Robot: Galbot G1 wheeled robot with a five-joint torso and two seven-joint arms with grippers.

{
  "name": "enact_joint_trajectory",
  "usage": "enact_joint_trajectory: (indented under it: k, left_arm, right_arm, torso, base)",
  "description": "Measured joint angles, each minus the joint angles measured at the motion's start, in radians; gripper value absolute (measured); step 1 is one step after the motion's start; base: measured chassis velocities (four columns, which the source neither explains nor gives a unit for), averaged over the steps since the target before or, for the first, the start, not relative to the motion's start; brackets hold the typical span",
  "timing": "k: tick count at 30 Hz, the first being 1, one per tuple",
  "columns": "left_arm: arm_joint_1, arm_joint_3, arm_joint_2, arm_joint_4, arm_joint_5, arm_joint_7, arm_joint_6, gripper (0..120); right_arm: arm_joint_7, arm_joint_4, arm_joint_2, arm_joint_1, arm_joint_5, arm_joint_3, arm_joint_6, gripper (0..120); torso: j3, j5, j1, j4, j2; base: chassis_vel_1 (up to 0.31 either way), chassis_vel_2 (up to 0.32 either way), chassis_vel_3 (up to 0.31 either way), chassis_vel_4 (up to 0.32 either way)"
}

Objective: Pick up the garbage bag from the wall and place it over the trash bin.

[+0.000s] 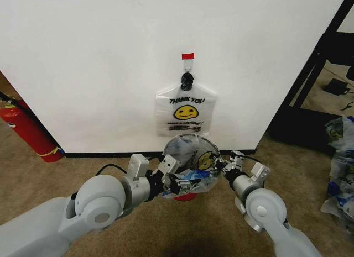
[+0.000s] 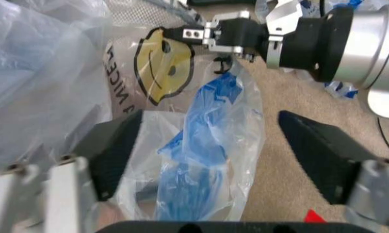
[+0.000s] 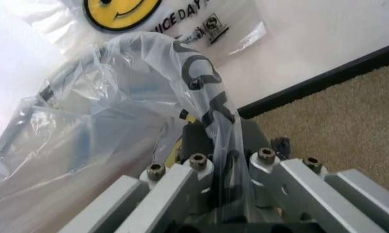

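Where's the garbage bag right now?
In the head view the garbage bag is draped over the trash bin at the foot of the wall, between the left gripper and right gripper, below another smiley bag.

A smiley bag [image 1: 186, 111] hanging on the wall [image 1: 99, 63] reads "THANK YOU" in black above its yellow face; the smaller lines beneath are too fine to read there. In the right wrist view it shows "NICE DAY". The garbage bag [image 2: 181, 160] shows "NICE" beside its smiley.
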Motion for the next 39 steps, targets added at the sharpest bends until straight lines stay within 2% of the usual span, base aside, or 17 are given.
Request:
enact_joint_trajectory:
  k: [3, 7, 14, 15, 21, 23, 28, 29, 32, 39]
  left_arm:
    - [0.001, 0.007, -0.005, 0.014, 0.0, 0.002, 0.0, 95]
    - [-0.005, 0.014, -0.011, 0.029, 0.0, 0.002, 0.002, 94]
    - [-0.019, 0.033, -0.023, 0.04, -0.005, -0.001, 0.004, 64]
    - [-0.019, 0.033, -0.023, 0.04, -0.005, -0.001, 0.004, 64]
    - [-0.019, 0.038, -0.024, 0.045, -0.005, 0.0, 0.004, 38]
    - [-0.019, 0.039, -0.025, 0.045, -0.005, -0.001, 0.004, 35]
    - [-0.016, 0.041, -0.023, 0.032, -0.004, -0.003, 0.001, 14]
    - [-0.016, 0.041, -0.023, 0.032, -0.004, -0.003, 0.001, 14]
    - [-0.014, 0.04, -0.019, 0.022, -0.004, -0.005, -0.001, 1]
    - [0.005, 0.031, -0.015, -0.003, -0.002, -0.008, -0.015, 0]
  right_arm:
    - [0.0, 0.0, 0.0, 0.004, 0.001, -0.004, -0.001, 1]
    - [0.0, 0.0, 0.002, 0.006, 0.002, -0.007, -0.001, 1]
    - [0.0, 0.004, -0.003, 0.004, 0.003, -0.004, -0.002, 1]
    - [0.0, 0.004, -0.003, 0.004, 0.003, -0.004, -0.002, 1]
    - [0.0, 0.005, -0.001, 0.004, 0.003, -0.003, -0.002, 1]
    - [0.0, 0.005, -0.001, 0.004, 0.003, -0.003, -0.002, 1]
    - [0.001, 0.005, -0.001, 0.005, 0.003, -0.003, -0.002, 1]
    - [0.001, 0.005, -0.001, 0.005, 0.003, -0.003, -0.002, 1]
    - [0.001, 0.004, 0.001, 0.007, 0.003, -0.003, -0.002, 1]
    - [0.002, -0.002, 0.01, 0.008, 0.003, -0.005, -0.002, 1]
  torso:
    - [0.0, -0.0001, 0.0, 0.0001, 0.0]
    - [0.0, 0.0, 0.0, 0.0001, 0.0]
    - [0.0, 0.0, 0.0, 0.0, 0.0]
    - [0.0, 0.0, 0.0, 0.0, 0.0]
    - [0.0, -0.0001, 0.0, 0.0, 0.0]
    - [0.0, 0.0, 0.0, 0.0, 0.0]
    - [0.0, 0.0, 0.0, 0.0, 0.0]
    - [0.0, 0.0, 0.0, 0.0, 0.0]
    - [0.0, 0.0, 0.0, 0.0, 0.0]
    - [0.0, -0.0001, 0.0, 0.0, 0.0]
  base:
    - [0.0, 0.0, 0.0, 0.0]
    - [0.0, 0.0, 0.0, 0.0]
    - [0.0, 0.0, 0.0, 0.0]
    - [0.0, 0.0, 0.0, 0.0]
    - [0.0, 0.0, 0.0, 0.0]
    - [0.0, 0.0, 0.0, 0.0]
    - [0.0, 0.0, 0.0, 0.0]
    - [0.0, 0.0, 0.0, 0.0]
    - [0.0, 0.0, 0.0, 0.0]
    - [0.0, 0.0, 0.0, 0.0]
